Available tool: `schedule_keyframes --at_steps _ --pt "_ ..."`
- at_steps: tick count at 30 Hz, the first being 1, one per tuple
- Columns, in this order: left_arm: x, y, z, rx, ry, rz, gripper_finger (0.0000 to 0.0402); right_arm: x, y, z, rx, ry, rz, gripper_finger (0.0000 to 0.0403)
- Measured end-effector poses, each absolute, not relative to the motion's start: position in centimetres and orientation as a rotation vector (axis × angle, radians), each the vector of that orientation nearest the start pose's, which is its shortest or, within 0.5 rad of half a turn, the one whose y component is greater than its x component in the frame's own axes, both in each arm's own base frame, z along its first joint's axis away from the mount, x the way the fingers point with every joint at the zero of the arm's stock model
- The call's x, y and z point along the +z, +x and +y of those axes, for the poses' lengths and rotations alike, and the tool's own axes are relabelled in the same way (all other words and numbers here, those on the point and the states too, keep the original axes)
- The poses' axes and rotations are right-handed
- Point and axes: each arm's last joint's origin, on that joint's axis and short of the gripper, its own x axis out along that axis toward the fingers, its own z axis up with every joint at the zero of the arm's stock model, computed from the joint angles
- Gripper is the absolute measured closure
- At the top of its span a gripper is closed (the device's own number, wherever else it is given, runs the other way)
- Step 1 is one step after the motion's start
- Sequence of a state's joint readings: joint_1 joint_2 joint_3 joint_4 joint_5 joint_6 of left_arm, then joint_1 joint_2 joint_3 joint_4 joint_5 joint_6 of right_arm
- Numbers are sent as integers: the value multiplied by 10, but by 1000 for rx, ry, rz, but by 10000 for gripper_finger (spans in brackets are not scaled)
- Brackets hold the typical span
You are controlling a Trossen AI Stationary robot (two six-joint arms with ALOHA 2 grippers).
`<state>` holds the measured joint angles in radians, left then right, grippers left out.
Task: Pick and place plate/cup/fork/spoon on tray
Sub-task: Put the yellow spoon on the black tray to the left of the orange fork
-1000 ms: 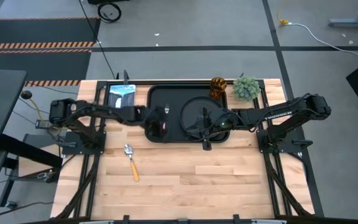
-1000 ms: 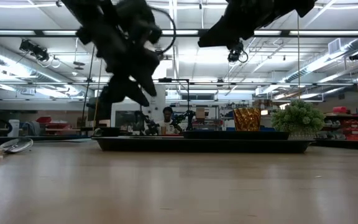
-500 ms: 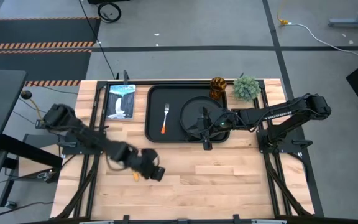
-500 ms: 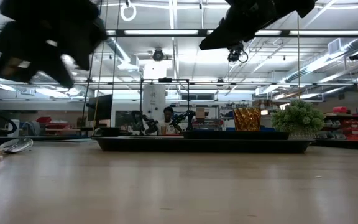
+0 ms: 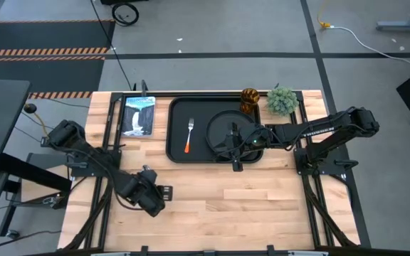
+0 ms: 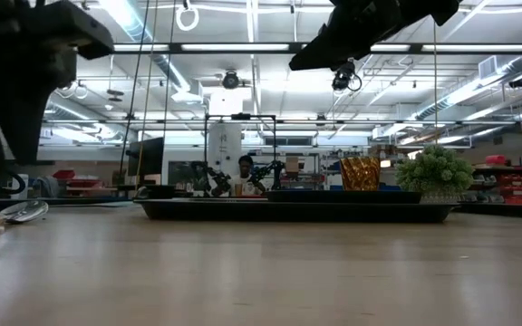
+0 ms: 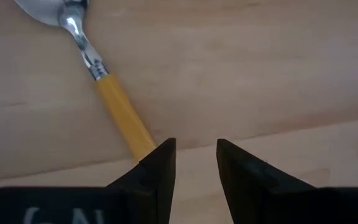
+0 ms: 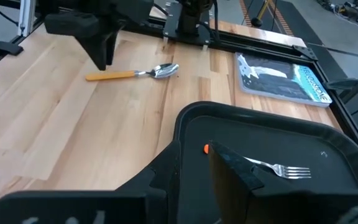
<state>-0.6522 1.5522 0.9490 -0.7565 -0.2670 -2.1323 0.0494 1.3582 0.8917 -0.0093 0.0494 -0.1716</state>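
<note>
The orange-handled spoon (image 7: 114, 106) lies flat on the wooden table at the near left, also seen in the right wrist view (image 8: 132, 73). My left gripper (image 7: 194, 155) hangs over the handle's free end, fingers a little apart. It hides the spoon in the high view (image 5: 151, 198). The fork (image 5: 189, 135) lies on the black tray (image 5: 180, 153). The round black plate (image 5: 223, 121) sits on the tray under my right arm. My right gripper (image 8: 194, 165) hovers over the tray, slightly open and empty. The amber cup (image 5: 250, 98) stands at the tray's far edge.
A green potted plant (image 5: 282, 101) stands right of the cup at the far edge. A blue-and-white book (image 5: 138, 115) lies left of the tray. Bare wood stretches along the near half of the table (image 5: 262, 206). A person shows far off in the room (image 6: 244, 174).
My left gripper has swung from above the tray's left part toward the table's near edge, then a little left, and now hangs over the spoon's handle. The fork stays lying on the tray. My right arm has kept still.
</note>
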Motion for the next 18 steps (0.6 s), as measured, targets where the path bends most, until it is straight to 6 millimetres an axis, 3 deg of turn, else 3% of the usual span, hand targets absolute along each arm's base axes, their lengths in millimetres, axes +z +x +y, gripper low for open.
schedule_keyframes --at_steps 7,18 --pt "203 231 -163 1145 -1014 984 276 262 296 13 39 -188 460 314" --pt "169 228 -164 1222 -982 1059 276 265 298 13 37 -194 426 314"
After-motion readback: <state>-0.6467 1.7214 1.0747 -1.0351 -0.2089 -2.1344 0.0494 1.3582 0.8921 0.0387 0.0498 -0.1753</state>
